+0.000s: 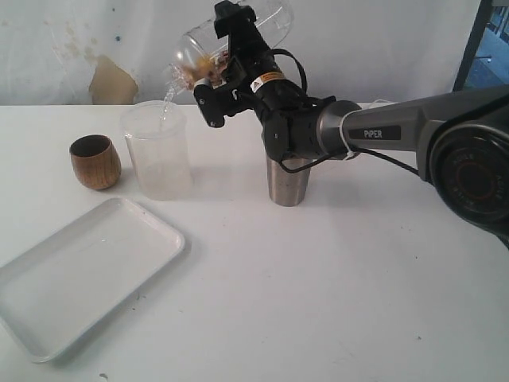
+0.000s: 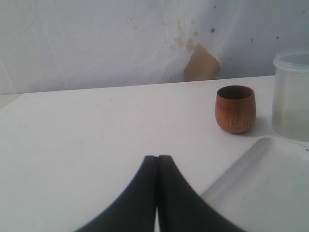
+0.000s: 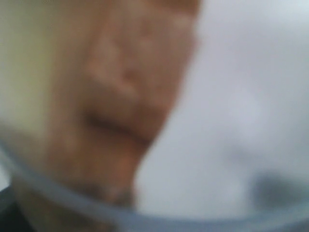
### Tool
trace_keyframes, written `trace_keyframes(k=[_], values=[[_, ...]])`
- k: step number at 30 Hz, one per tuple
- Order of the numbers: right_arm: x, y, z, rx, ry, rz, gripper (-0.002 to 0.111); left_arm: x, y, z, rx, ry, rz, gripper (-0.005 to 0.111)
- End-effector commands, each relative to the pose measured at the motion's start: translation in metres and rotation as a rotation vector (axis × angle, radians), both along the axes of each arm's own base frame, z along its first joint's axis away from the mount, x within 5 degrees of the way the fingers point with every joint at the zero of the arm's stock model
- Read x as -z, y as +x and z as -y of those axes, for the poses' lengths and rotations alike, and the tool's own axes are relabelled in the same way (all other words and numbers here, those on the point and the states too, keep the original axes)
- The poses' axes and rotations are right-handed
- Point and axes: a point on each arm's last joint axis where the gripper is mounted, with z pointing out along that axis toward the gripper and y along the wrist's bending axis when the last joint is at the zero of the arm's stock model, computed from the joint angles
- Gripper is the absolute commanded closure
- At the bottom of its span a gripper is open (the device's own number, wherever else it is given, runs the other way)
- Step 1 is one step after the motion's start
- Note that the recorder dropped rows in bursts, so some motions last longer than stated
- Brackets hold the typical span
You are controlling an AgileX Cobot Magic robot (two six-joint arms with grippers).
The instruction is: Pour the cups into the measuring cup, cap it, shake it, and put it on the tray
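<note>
White matte worktop point(image 1: 334, 278), a few dark specks, soft even light. Whitish wall point(image 1: 382, 48) behind it with brownish stains point(image 1: 75, 44), a tan patch point(image 1: 111, 81) of missing paint at worktop level and a small blue dot point(image 1: 118, 37). Dark-framed bluish opening point(image 1: 483, 40) at far right.

The tray point(image 1: 79, 274) occupies the table's point(image 1: 358, 302) front-left corner; the wooden cup point(image 1: 94, 161), frosted container point(image 1: 157, 151) and steel tumbler point(image 1: 288, 187) line the wall-side edge. The front-right half is open; the right arm point(image 1: 398, 127) spans above the tumbler.
</note>
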Motion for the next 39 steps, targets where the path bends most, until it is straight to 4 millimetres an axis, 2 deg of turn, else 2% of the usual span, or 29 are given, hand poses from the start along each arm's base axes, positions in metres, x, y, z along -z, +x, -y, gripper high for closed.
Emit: trace_keyframes(k=[1, 39], values=[[-0.0183, 0.0012, 0.0054, 0.021, 0.019, 0.084, 0.108, 0.0009, 0.0000, 0.0003, 0.006, 0.005, 0.006, 0.107], [-0.0218, -0.0006, 0.0040, 0.007, 0.008, 0.134, 0.108, 0.0009, 0.0000, 0.0003, 0.006, 0.005, 0.006, 0.107]])
